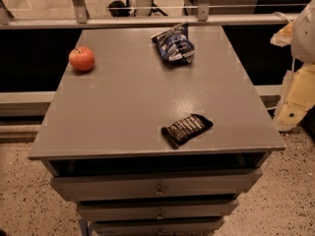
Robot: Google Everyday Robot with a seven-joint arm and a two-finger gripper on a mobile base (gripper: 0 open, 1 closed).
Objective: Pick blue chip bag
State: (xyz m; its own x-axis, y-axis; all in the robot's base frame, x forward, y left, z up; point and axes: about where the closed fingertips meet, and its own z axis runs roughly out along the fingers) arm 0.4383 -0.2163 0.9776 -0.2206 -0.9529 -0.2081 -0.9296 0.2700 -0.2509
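Observation:
The blue chip bag point(173, 45) lies at the far middle of the grey table top point(128, 102). It is dark blue, puffy and wrinkled, with white markings. My gripper point(289, 113) hangs at the right edge of the view, at the lower end of the pale arm point(301, 82). It is off the table's right side, well to the right of the bag and nearer to the front, and touches nothing on the table.
A red apple point(81, 58) sits at the far left of the table. A flat black bar wrapper point(186, 129) lies near the front edge. A metal rail point(147, 21) runs behind the table. Drawers point(157, 186) sit below the top.

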